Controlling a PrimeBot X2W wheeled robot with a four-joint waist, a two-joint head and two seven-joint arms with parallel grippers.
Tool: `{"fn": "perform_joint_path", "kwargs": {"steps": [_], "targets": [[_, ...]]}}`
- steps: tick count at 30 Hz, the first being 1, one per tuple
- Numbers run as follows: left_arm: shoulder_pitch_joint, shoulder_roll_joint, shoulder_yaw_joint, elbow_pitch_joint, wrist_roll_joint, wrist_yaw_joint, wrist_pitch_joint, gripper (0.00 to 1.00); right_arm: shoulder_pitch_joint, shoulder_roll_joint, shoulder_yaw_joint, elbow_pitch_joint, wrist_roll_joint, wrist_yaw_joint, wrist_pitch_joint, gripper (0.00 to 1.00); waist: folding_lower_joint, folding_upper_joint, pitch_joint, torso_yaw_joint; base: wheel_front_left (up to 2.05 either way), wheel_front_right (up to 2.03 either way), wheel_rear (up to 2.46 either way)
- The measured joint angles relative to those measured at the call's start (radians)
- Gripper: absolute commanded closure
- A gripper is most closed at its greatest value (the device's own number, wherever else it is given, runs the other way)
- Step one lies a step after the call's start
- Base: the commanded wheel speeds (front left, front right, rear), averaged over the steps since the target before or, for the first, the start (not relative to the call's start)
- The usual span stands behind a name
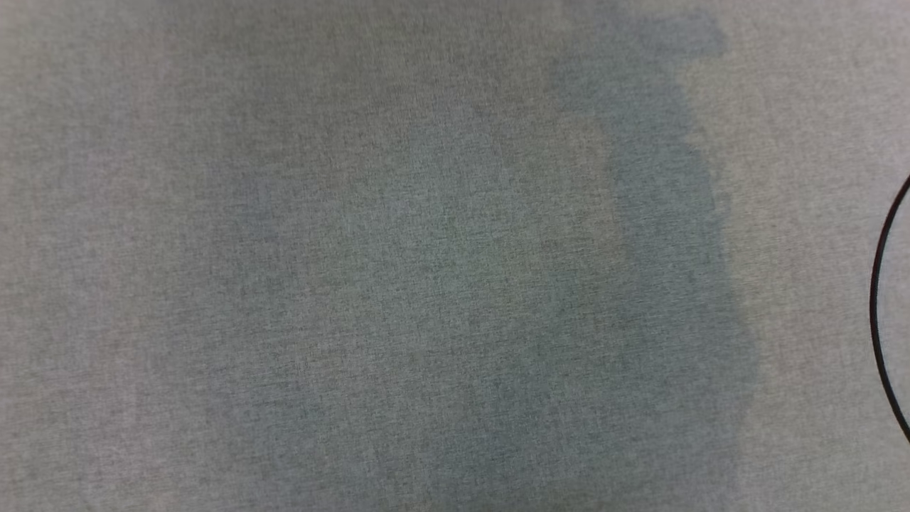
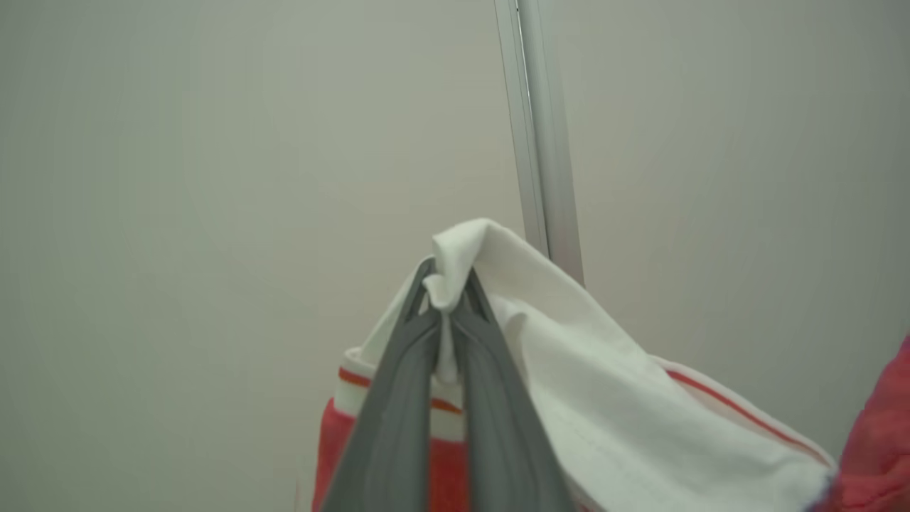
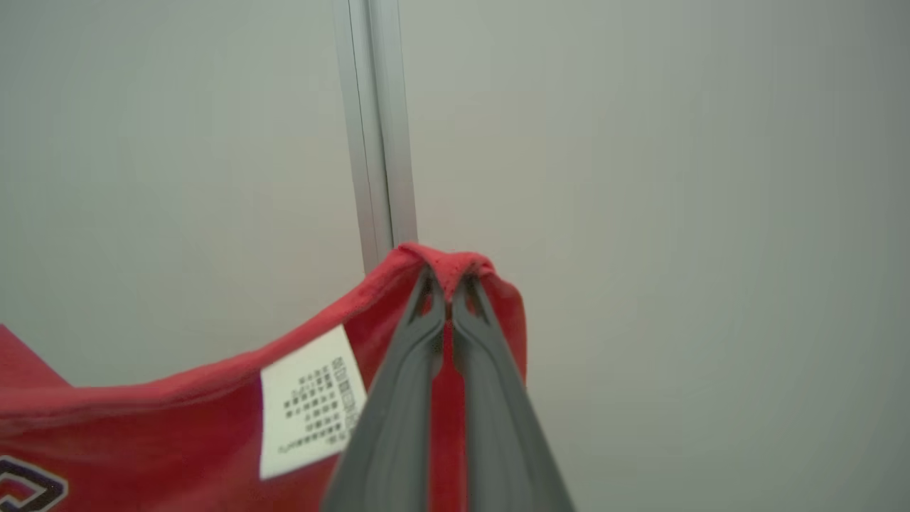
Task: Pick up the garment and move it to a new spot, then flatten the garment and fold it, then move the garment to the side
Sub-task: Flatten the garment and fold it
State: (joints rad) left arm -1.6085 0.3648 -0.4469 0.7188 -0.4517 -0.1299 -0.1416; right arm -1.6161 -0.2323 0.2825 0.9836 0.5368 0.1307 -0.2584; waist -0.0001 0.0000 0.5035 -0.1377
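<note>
My left tool (image 2: 446,297) is squeezed shut on a white bit of the garment (image 2: 604,412), near its thin red stripe. My right tool (image 3: 448,297) is squeezed shut on a red edge of it, close to a white tag (image 3: 309,402) with tiny print. The garment hangs from both tools in front of a pale wall (image 2: 178,213) with a silver strip (image 2: 544,142). Looking down, I see a gray table (image 1: 355,249) with a thin black curved line (image 1: 878,284) at the right.
</note>
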Motion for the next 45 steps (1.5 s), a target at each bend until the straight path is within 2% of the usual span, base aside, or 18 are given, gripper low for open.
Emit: {"fn": "perform_joint_path", "kwargs": {"steps": [5,10,13,17,25,28,36,45], "targets": [[0.054,-0.015,-0.015,0.018,-0.05,0.0,-0.069,1.0,0.051,-0.026,0.035,-0.024,0.032,0.0,-0.003,1.0,0.0002,0.0,0.049,0.016,0.0,0.0,0.0],[0.212,-0.004,-0.008,-0.019,-0.086,0.0,-0.108,1.0,0.191,-0.062,0.029,-0.151,0.055,0.0,-0.003,1.0,0.0004,0.0,0.077,0.043,0.0,0.0,0.0],[0.336,-0.012,0.016,-0.084,-0.096,0.01,-0.117,1.0,0.327,-0.081,0.025,-0.25,0.055,0.0,-0.004,1.0,0.0004,0.0,0.069,0.065,0.0,0.0,0.0],[0.533,-0.017,0.076,-0.236,-0.1,0.049,-0.12,1.0,0.522,-0.111,-0.008,-0.385,0.061,0.0,-0.004,1.0,0.0,0.0,0.05,0.077,0.0,0.0,0.0],[0.984,-0.043,0.165,-0.466,-0.067,0.118,-0.12,1.0,0.893,-0.102,-0.024,-0.551,0.032,0.0,-0.004,1.0,-0.0001,0.0,-0.041,0.086,0.0,0.0,0.0],[1.116,-0.064,0.176,-0.52,-0.059,0.131,-0.12,1.0,0.997,-0.087,-0.024,-0.569,0.03,0.0,-0.004,1.0,-0.0001,0.0,-0.08,0.087,0.0,0.0,0.0],[1.403,-0.111,0.176,-0.56,-0.05,0.148,-0.12,1.0,1.248,-0.063,-0.04,-0.574,0.014,0.0,-0.004,1.0,-0.0002,0.0,-0.192,0.095,0.0,0.0,0.0],[1.604,-0.131,0.187,-0.598,-0.051,0.167,-0.12,1.0,1.436,-0.065,-0.068,-0.593,-0.017,0.0,-0.004,1.0,-0.0002,0.0,-0.29,0.091,0.0,0.0,0.0]]}}
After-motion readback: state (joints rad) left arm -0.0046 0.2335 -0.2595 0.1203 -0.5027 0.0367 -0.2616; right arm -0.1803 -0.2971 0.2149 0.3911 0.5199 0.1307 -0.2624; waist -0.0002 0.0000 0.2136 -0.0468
